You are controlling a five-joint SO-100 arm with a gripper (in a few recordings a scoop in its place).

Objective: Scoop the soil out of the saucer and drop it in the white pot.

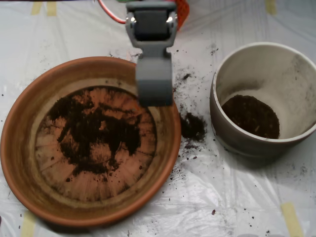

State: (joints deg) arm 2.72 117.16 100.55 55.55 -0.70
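Over the saucer's (pixel 19 148) upper right rim: gripper (pixel 154 91), jaw state unreadable
Saucer floor: thin soil (pixel 94 131)
Right of saucer: white pot (pixel 237 140), soil inside
Between them: spilled clump (pixel 192 126) on plastic sheet (pixel 237 197)

A crinkled clear plastic sheet (pixel 207 197) covers the table, held by yellowish tape strips (pixel 292 219) near its edges and corners.

Soft, even overhead light, slight blur throughout (glare on the plastic sheet (pixel 232 197)).
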